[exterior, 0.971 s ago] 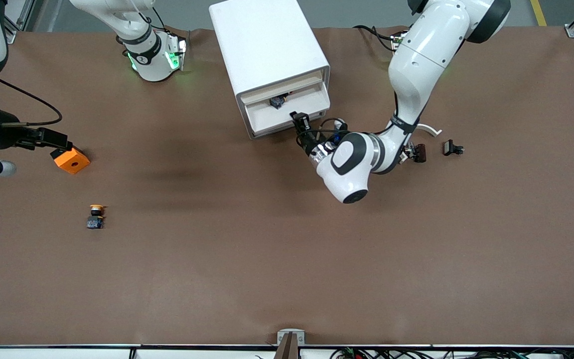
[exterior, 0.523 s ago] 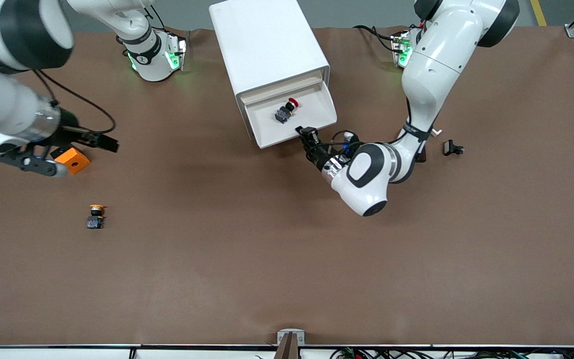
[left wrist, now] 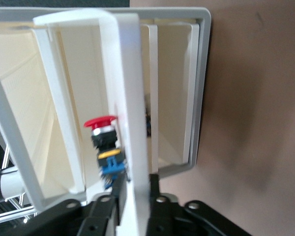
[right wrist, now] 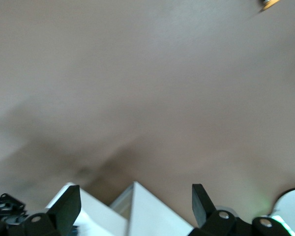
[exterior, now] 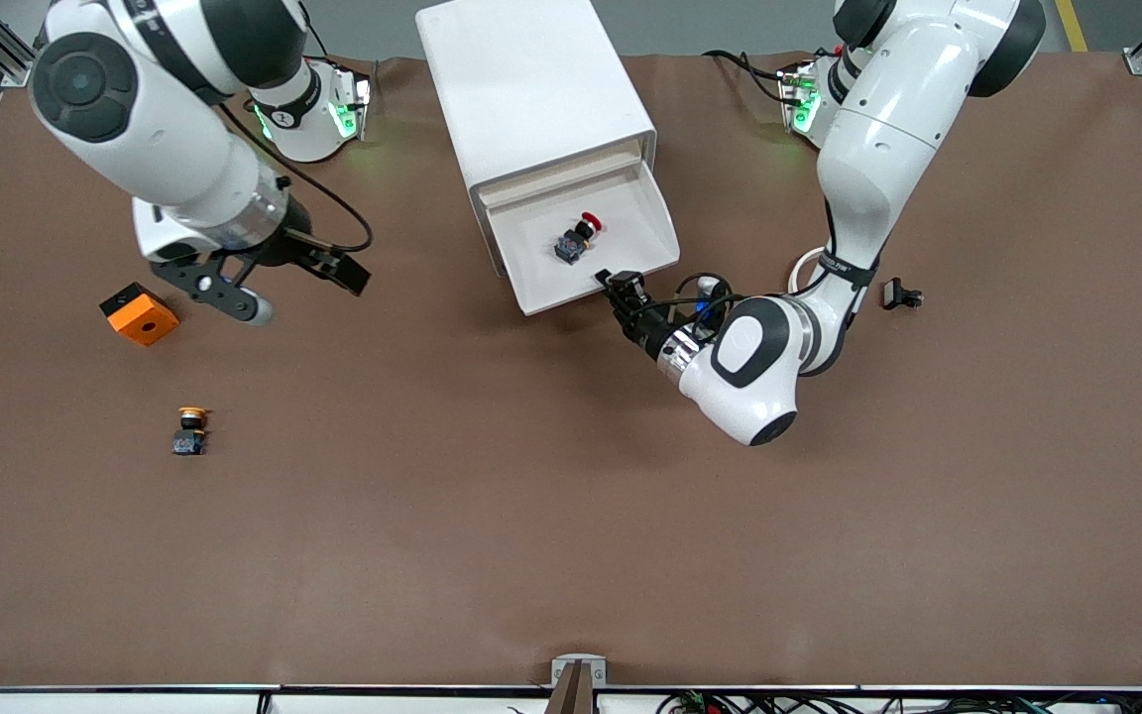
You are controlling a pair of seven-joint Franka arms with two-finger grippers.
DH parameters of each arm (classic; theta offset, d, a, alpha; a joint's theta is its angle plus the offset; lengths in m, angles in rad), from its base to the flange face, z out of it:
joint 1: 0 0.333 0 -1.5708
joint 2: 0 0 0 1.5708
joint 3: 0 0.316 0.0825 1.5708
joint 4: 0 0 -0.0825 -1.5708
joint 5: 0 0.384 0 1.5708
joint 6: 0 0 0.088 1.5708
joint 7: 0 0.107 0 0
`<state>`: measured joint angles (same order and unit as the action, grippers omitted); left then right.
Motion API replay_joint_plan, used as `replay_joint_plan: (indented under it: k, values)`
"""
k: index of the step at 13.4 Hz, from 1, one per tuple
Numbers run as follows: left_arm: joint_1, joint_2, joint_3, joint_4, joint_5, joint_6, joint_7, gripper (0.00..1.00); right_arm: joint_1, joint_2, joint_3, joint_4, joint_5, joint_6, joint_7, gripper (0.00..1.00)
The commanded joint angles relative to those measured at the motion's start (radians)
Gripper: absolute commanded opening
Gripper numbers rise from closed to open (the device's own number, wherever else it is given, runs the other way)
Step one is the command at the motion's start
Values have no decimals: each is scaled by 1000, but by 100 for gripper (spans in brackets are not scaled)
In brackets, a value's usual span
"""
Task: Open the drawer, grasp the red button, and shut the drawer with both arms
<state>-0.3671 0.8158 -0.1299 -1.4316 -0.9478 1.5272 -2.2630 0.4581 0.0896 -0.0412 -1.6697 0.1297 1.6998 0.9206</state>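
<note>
The white cabinet (exterior: pixel 531 89) stands at the robots' side of the table. Its top drawer (exterior: pixel 635 223) is pulled out toward the front camera. The red-capped button (exterior: pixel 576 236) lies in the drawer; it also shows in the left wrist view (left wrist: pixel 102 135). My left gripper (exterior: pixel 621 288) is shut on the drawer's front wall (left wrist: pixel 125 98), one finger on each side of it. My right gripper (exterior: pixel 348 278) is open and empty, over the table between the orange cube and the cabinet. In the right wrist view the right gripper (right wrist: pixel 135 206) is open, with a corner of the cabinet (right wrist: pixel 142 214) between its fingers.
An orange cube with a hole (exterior: pixel 140 314) lies toward the right arm's end. A yellow-capped button (exterior: pixel 190 429) lies nearer the front camera than the cube. A small black part (exterior: pixel 900 294) lies toward the left arm's end, beside the left arm.
My left gripper has pulled the drawer farther out, and the red button has come into view. My right arm has swung from the orange cube toward the cabinet.
</note>
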Motion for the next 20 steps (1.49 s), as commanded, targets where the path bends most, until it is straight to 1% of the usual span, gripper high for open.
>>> replay_joint_plan:
  k: [1,3,5,7,8,9,12,14,15,20]
  values:
    - [17,8,-7,69,-17,-15,-4,100,88,-5,-13,-67,22,113,139,100]
    - [26,3,-7,100,1,-18,-4,100,158,-5,-13,-116,21,185,214,100]
    - [54,-1,-7,144,44,-25,10,100,212,13,-13,-124,21,214,253,100]
    - [94,-1,-8,187,57,-27,20,100,270,48,-13,-122,21,265,325,100]
    - [112,-3,-8,195,58,-27,55,100,293,74,-13,-121,16,287,363,100]
    - [137,-6,-11,195,85,-27,107,100,335,97,-13,-120,10,303,395,100]
    - [166,-15,-11,198,196,-27,222,100,405,154,-13,-119,-16,336,472,100]
    - [181,-44,-11,197,294,-29,328,100,442,188,-14,-116,-19,354,485,100]
    - [188,-52,-14,198,351,-29,380,100,452,202,-14,-116,-19,368,501,100]
    - [253,-112,-4,198,529,-33,630,100,498,265,-16,-110,-24,429,558,100]
